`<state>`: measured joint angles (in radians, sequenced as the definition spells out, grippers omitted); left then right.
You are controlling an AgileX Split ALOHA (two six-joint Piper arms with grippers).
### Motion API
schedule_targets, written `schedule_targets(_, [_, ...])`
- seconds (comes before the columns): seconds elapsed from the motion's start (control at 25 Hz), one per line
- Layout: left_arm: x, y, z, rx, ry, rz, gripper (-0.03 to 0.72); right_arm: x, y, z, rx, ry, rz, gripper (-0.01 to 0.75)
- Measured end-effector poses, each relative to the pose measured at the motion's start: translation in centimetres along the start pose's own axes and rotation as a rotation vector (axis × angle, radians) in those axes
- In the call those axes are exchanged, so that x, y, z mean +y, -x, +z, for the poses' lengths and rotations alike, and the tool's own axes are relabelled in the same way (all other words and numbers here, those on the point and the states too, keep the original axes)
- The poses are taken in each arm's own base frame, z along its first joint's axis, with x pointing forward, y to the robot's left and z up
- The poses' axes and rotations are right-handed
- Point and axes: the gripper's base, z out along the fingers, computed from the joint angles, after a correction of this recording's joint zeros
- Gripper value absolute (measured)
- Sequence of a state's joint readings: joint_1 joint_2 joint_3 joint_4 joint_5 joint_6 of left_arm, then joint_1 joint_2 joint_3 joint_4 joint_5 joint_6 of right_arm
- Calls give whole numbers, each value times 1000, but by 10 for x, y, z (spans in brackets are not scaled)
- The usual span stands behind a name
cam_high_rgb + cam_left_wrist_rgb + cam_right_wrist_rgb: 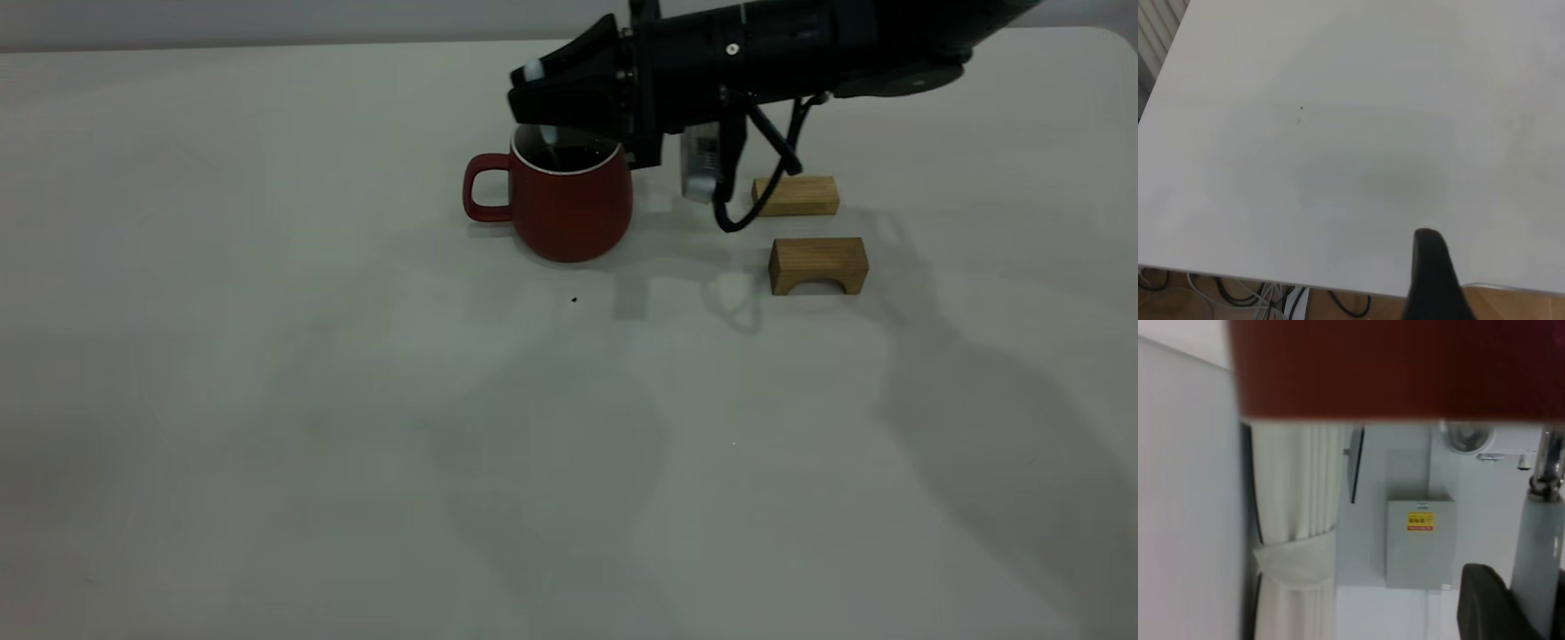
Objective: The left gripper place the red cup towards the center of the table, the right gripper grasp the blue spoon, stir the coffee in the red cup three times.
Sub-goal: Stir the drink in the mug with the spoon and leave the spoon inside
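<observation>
While the right gripper (542, 89) pinches the blue spoon (1538, 547), the red cup (569, 209) stands on the off-white table (356, 427).

An off-white matte table (356, 444) fills the exterior view, soft shadows across it. Beyond its edge — wood-toned floor (1511, 303) with loose cables (1258, 293). A pale curtain (1298, 540) hangs tied back beside a grey wall cabinet (1418, 543) bearing a yellow label (1420, 521) — a small fan (1466, 439) is mounted near it.

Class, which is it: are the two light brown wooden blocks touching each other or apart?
Apart. The exterior view shows bare tabletop between the flat wooden block behind and the arched wooden block in front.
</observation>
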<state>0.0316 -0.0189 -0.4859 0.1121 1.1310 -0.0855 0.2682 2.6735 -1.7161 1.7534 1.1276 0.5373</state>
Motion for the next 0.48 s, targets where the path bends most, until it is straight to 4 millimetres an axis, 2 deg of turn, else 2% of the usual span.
schedule_targets(0.12, [0, 0, 0, 0, 0, 0, 558, 10, -9, 4, 34, 4, -49, 136])
schedule_targets(0.28, [0, 0, 0, 0, 0, 0, 558, 21, -7, 7, 52, 21, -81, 136])
schedule_targets(0.48, [0, 0, 0, 0, 0, 0, 558, 23, 2, -10, 24, 28, -62, 136])
